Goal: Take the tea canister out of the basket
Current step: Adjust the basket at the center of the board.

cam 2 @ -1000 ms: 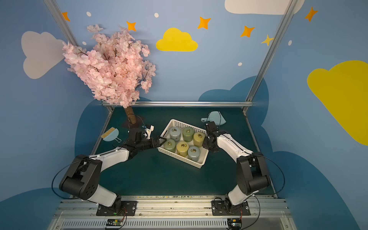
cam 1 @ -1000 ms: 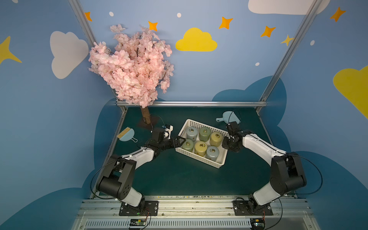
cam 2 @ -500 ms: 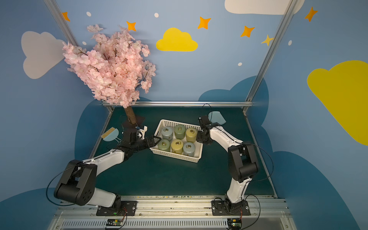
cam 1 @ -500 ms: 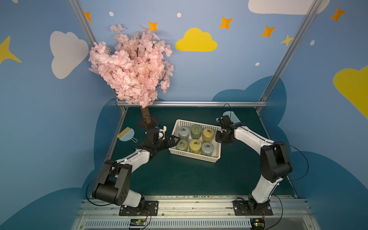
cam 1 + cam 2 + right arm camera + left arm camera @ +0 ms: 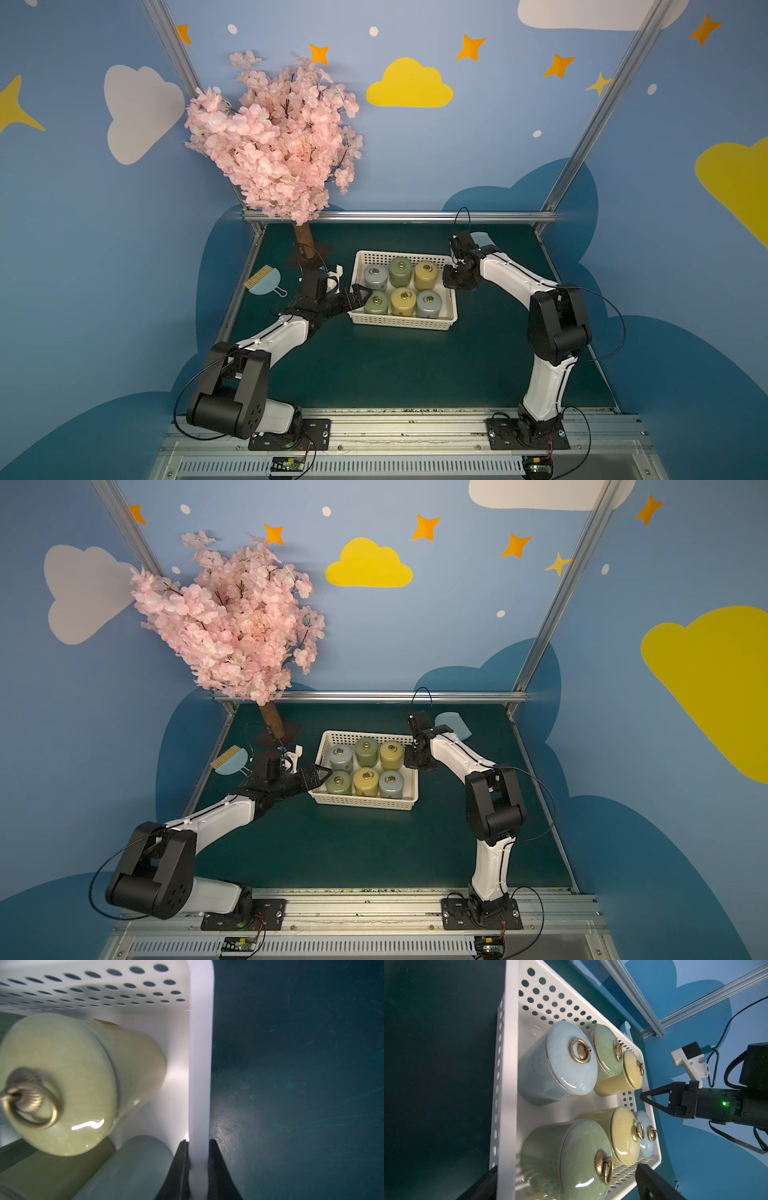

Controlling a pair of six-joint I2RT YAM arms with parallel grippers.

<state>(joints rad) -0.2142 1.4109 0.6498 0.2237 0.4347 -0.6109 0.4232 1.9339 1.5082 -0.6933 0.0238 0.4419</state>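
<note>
The basket (image 5: 401,322) has swung from skewed to square with the table's front edge and slid toward 9 o'clock, drawn by the right gripper (image 5: 197,1147), whose fingers stay pinched on its 3 o'clock wall. That brings the green tea canister (image 5: 376,302), in the basket's 7 o'clock corner, just beside the left gripper (image 5: 360,296), whose fingers are spread wide and hold nothing. All six canisters are still inside, so the lift looks yet to begin.

Blue cloud-painted walls (image 5: 457,166), green tabletop (image 5: 395,365), blossom tree (image 5: 278,137)
</note>
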